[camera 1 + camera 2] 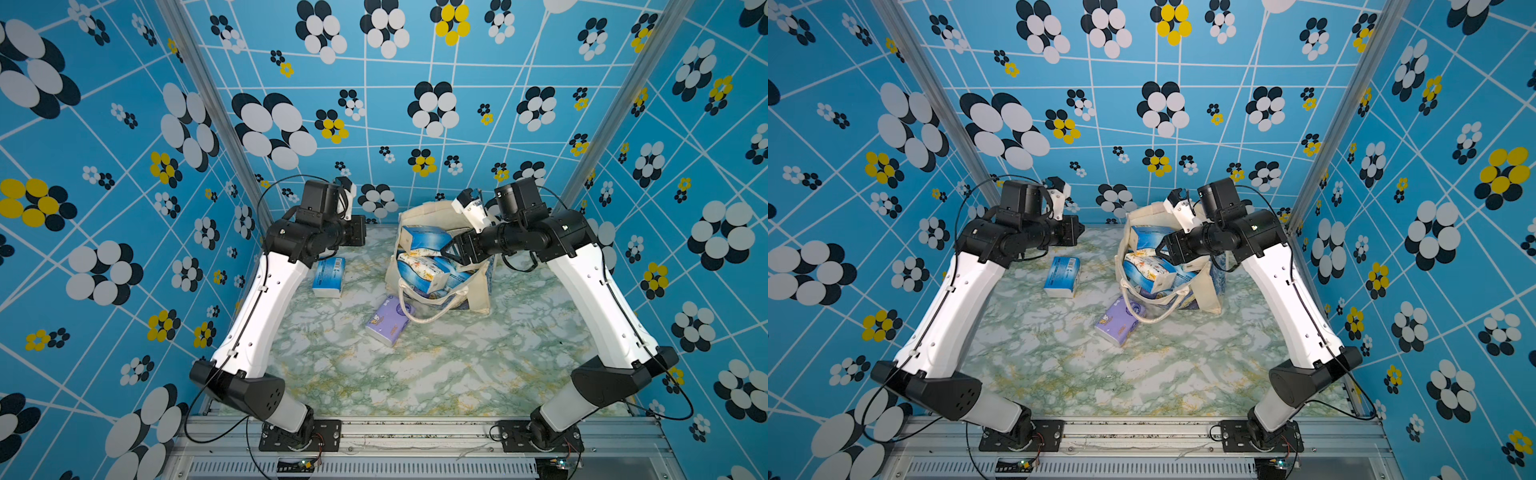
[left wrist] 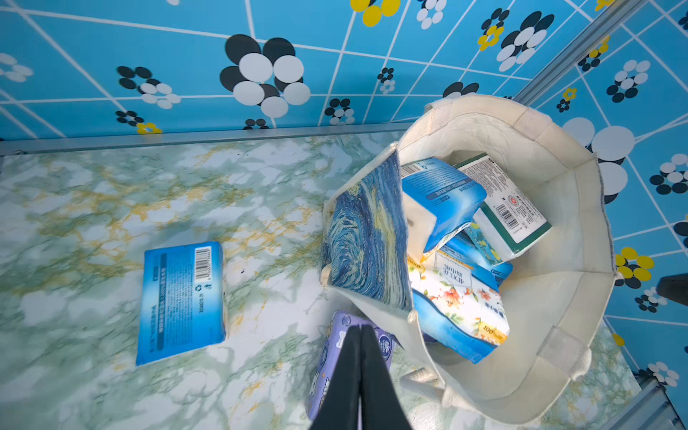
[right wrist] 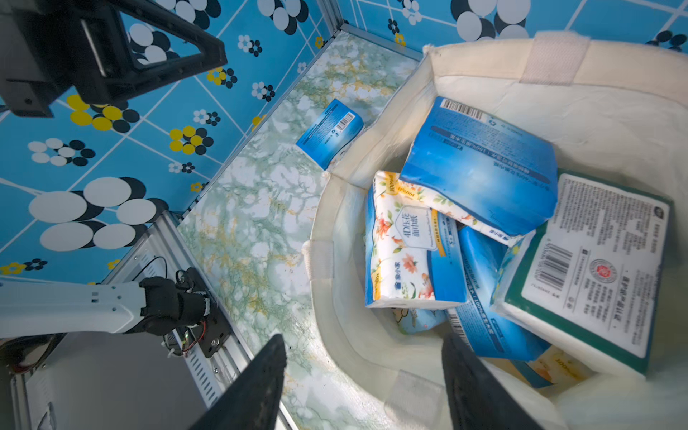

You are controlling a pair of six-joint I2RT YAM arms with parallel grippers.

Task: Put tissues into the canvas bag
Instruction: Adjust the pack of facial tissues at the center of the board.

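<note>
The canvas bag (image 1: 478, 296) (image 1: 1209, 291) stands open at the back of the table and holds several tissue packs: blue (image 3: 480, 167), floral white (image 3: 405, 245) and green-white (image 3: 592, 268). My right gripper (image 1: 451, 251) (image 3: 363, 338) hangs open over the bag's mouth with nothing between its fingers. A blue pack (image 1: 328, 276) (image 2: 182, 301) lies flat on the table left of the bag. A lilac pack (image 1: 388, 320) (image 2: 327, 365) lies at the bag's front. My left gripper (image 1: 360, 232) (image 2: 359, 329) is shut and empty, raised above the table near the blue pack.
One loop handle (image 1: 409, 309) of the bag droops over the lilac pack. The marble-patterned table (image 1: 415, 374) is boxed in by blue flowered walls, with aluminium posts (image 1: 216, 104) at the back corners and a metal rail (image 1: 415, 432) along the front.
</note>
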